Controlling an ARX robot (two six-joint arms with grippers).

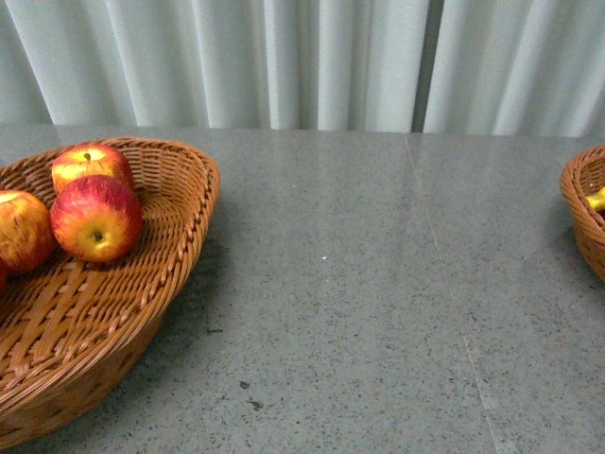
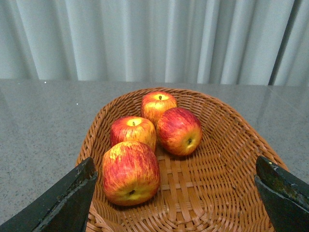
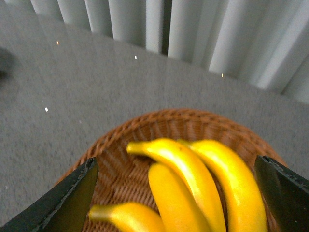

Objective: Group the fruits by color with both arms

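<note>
Over the two baskets, each end effector (image 2: 176,193) (image 3: 176,193) hangs spread and empty, apples (image 2: 178,130) left, bananas (image 3: 188,174) right, bench (image 1: 378,284) bare, so best lift both straight clear

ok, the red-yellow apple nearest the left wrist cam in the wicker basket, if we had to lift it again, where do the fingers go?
Grip the round red-and-yellow streaked apple across its widest middle, coming straight down from above. It lies tipped, its dark end toward the camera, and sits in front of the other three apples, so both flanks look free. The woven brown wicker basket wall probably blocks a low sideways approach. The left gripper is open wide.
</note>
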